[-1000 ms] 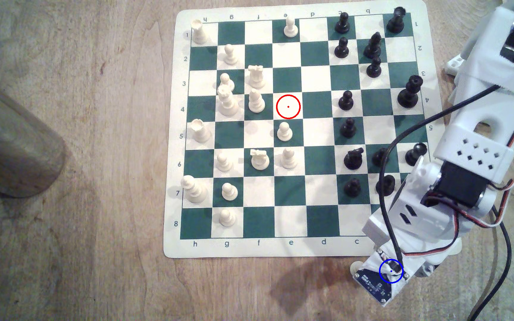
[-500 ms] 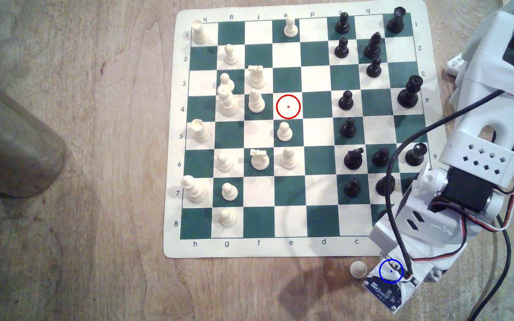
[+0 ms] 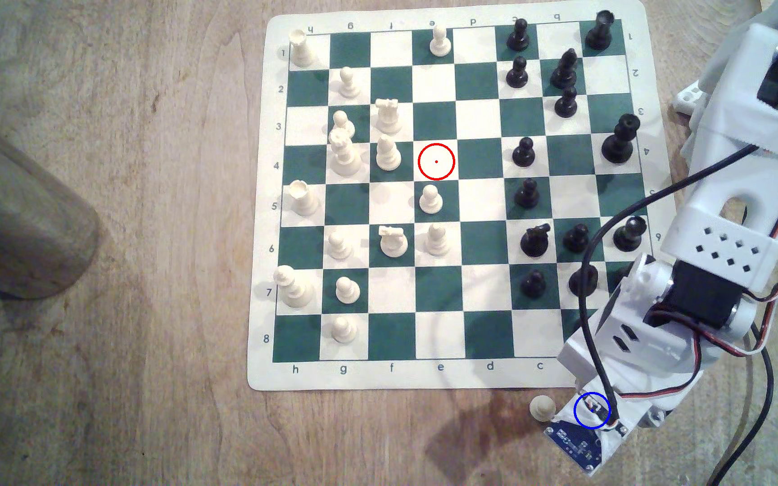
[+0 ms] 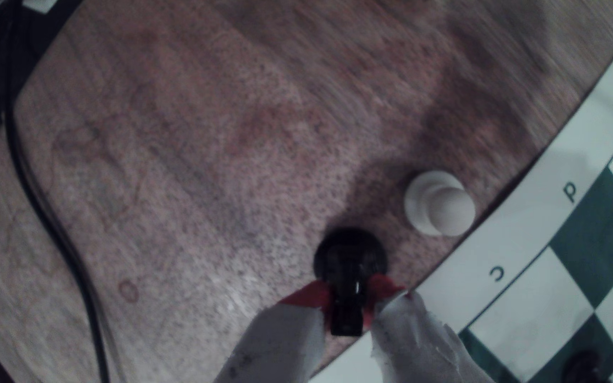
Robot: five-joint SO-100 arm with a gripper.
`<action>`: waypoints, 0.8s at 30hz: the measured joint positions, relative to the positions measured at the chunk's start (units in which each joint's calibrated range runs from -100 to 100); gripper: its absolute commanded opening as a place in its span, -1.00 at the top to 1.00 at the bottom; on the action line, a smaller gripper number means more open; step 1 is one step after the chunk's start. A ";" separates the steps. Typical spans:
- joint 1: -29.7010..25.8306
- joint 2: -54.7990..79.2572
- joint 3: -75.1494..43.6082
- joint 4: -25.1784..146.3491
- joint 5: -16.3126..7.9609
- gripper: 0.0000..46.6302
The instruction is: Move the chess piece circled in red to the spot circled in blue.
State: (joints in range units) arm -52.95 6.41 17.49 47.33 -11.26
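The black knight (image 4: 349, 257) is seen in the wrist view clamped between the two red-tipped, tape-wrapped fingers (image 4: 308, 298) of the pincer (image 4: 347, 294), which is clenched on the head of the piece. The round base of the knight is seen over bare wood of the desk (image 4: 187, 165), just off the rim of the chess mat (image 4: 518, 257); whether the base touches the wood cannot be told. A white pawn (image 4: 441, 206) stands just beside it on the desk, apart from it.

In the exterior view, the blue ring (image 3: 591, 410) is found at the lower right of the frame, drawn over the head of the arm (image 3: 635, 346), so the wood beneath is hidden. The white pawn (image 3: 542, 407) is seen just to the exterior view's left of it. The red ring (image 3: 436, 161) is laid on a bare white square near the centre of the board.
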 measured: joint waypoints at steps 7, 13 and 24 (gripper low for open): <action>0.00 0.00 0.27 0.00 0.00 -0.13; 2.80 -2.18 3.43 1.20 0.34 -0.11; 12.39 -19.35 9.49 5.90 1.90 0.04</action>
State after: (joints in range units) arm -40.56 -12.95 26.98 53.23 -9.35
